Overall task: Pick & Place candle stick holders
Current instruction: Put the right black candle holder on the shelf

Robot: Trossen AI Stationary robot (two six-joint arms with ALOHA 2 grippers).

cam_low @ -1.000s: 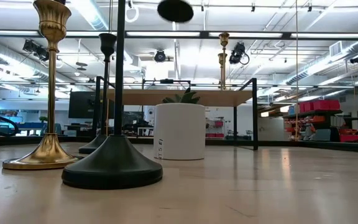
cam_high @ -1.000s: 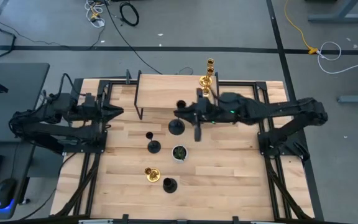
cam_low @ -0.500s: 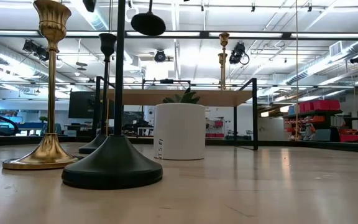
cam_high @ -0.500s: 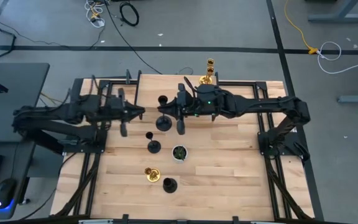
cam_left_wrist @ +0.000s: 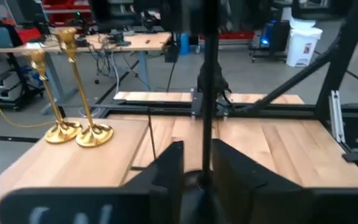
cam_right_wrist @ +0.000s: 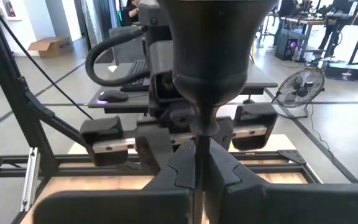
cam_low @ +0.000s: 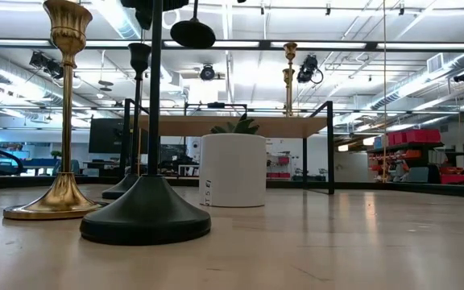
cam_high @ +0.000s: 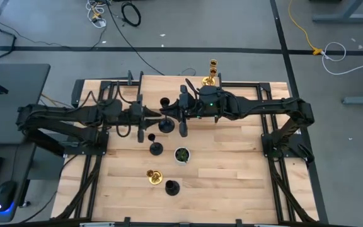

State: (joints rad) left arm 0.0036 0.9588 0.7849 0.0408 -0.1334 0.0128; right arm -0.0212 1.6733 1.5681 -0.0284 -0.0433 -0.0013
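Note:
My right gripper (cam_high: 172,115) is shut on a black candle stick holder (cam_high: 166,120) held high above the table's far middle; its round base shows in the low view (cam_low: 192,33). My left gripper (cam_high: 151,117) is open right beside it, its fingers (cam_left_wrist: 169,168) on either side of the thin stem (cam_left_wrist: 210,93); I cannot tell if they touch. On the table stand a black holder (cam_high: 155,148), a gold one (cam_high: 153,176) and another black one (cam_high: 171,187). Two gold holders (cam_left_wrist: 79,132) stand at the far edge. My right gripper pinches the black holder's thin stem (cam_right_wrist: 199,140) between its two fingers, just below the cup (cam_right_wrist: 210,37). The fingers come level from the table's right and lie across the stem. The holder is lifted clear of the table, roughly upright, cup up.
A wooden shelf on black legs (cam_high: 162,94) stands at the far middle, under both grippers. A small white pot with a green plant (cam_high: 181,154) sits mid-table among the standing holders. Bare wood lies on the table's right half and along its near edge.
My right gripper has carried the black holder toward the table's left and far edge, above the shelf, then kept still. My left gripper has reached toward the table's right until its fingers flank the holder's stem.

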